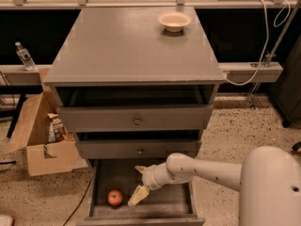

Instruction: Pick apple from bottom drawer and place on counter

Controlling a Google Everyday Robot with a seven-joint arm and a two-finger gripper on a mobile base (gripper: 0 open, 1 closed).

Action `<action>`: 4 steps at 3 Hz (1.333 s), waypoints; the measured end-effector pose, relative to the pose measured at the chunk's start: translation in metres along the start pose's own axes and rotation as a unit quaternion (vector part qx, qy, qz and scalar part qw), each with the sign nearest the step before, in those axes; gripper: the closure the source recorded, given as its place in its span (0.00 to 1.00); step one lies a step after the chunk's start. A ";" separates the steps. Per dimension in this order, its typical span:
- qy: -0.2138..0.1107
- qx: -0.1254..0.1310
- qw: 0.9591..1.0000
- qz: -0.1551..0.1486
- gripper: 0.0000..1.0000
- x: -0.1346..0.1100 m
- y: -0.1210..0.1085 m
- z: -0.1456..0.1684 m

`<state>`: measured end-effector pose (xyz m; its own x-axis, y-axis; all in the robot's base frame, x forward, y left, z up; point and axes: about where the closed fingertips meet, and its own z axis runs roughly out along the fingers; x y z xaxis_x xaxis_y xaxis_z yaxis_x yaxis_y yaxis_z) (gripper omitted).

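Since the apple (pixel 115 197) sits on the floor of the bottom drawer (pixel 169 202), near its front edge and toward the side where the cardboard box (pixel 35 135) stands, you have it just beside the tool (pixel 135 186) but not between its fingers. It lies off the tip of the lower finger (pixel 138 196), with a small gap between them. The tool is spread wide with nothing in it, one finger raised toward the back of the drawer and the other angled down at the floor. The arm (pixel 202 169) reaches in from the opposite side, low and nearly level, with its wrist dipping into the open drawer. By my reading, you need to slide the tool sideways toward the apple and drop it so the fingers straddle the fruit. Being round, the apple offers no preferred axis. The counter (pixel 131 51) above is where it goes, and a bowl (pixel 174 20) stands near its far corner.
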<state>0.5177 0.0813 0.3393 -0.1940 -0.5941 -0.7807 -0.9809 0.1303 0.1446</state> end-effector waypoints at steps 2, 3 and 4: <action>0.023 0.010 0.999 -0.022 0.00 0.057 -0.027 0.057; 0.037 0.033 0.998 -0.033 0.00 0.071 -0.036 0.082; 0.044 0.048 0.997 -0.042 0.00 0.081 -0.052 0.106</action>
<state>0.5547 0.1104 0.2045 -0.1162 -0.6722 -0.7312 -0.9885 0.1497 0.0194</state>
